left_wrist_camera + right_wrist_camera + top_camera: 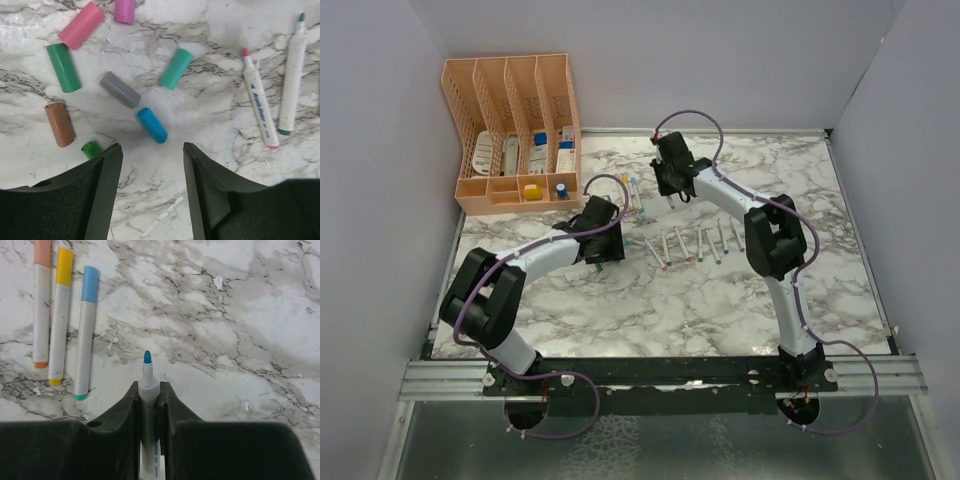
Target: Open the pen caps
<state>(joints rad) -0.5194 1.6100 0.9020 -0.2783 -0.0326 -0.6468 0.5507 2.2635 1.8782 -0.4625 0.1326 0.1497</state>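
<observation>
Several loose pen caps lie on the marble in the left wrist view: pink [80, 25], purple [125, 11], green [63, 67], grey [120, 89], teal [176, 69], blue [152, 125] and brown [59, 124]. My left gripper [151, 147] is open and holds nothing, with the blue cap just ahead of its fingertips. My right gripper [149, 385] is shut on a white pen [148, 371], whose bare blue tip sticks out past the jaws. Three capped pens, orange [41, 300], yellow [60, 315] and light blue [86, 330], lie to its left.
Two uncapped pens [260, 106] lie right of the caps. A row of uncapped pens [695, 243] lies between the arms. A peach desk organizer [515, 130] stands at the back left. Grey walls close in the table on three sides.
</observation>
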